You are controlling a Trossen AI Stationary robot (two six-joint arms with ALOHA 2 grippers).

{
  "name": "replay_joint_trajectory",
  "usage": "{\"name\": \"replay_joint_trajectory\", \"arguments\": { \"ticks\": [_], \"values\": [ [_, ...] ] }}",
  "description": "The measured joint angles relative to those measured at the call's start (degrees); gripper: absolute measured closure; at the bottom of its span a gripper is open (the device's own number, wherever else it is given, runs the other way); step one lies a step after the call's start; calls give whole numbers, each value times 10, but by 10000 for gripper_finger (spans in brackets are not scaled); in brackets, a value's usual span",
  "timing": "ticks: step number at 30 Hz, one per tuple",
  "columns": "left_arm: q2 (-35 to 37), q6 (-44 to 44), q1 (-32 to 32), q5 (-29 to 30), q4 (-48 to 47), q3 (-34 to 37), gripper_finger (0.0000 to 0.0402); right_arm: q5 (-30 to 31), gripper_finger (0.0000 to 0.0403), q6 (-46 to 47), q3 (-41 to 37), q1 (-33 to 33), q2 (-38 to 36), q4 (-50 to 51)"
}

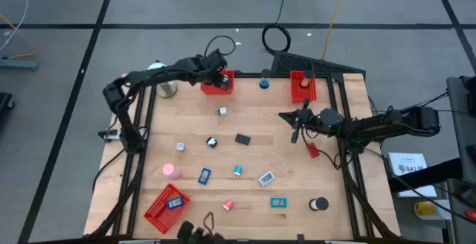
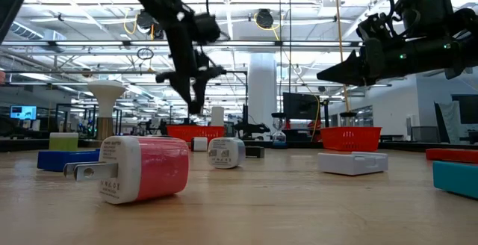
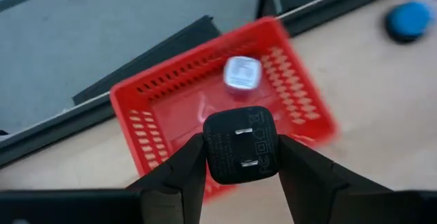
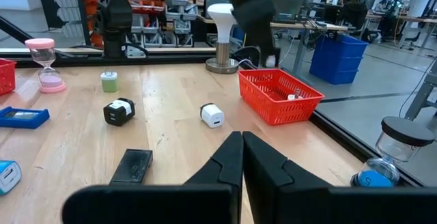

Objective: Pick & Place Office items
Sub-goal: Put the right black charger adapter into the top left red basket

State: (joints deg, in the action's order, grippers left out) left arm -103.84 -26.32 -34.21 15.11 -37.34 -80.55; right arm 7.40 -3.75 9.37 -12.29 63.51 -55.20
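High view: left hand [image 1: 216,74] over the red tray [image 1: 218,85] at the table's [image 1: 253,166] far edge; right hand [image 1: 296,129] apart, near the black flat piece [image 1: 242,138].

Left wrist view: fingers [image 3: 183,171] clenched on a black plug adapter [image 3: 242,144], just above the tray with a white adapter [image 3: 241,73] inside.

Right wrist view: fingers [image 4: 225,161] pressed together, grasping nothing.

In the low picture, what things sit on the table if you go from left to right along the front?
Blue block → pink and white plug charger → small white charger → flat white box → teal block.
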Motion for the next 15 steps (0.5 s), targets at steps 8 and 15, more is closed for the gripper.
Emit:
{"name": "replay_joint_trajectory", "arguments": {
  "ticks": [8,15],
  "values": [
    [-73,2,-40,2,75,0,242,0,402,0,0,0,0,-3],
    [-96,-8,-53,4,82,1,241,0,402,0,0,0,0,-2]
  ]
}}
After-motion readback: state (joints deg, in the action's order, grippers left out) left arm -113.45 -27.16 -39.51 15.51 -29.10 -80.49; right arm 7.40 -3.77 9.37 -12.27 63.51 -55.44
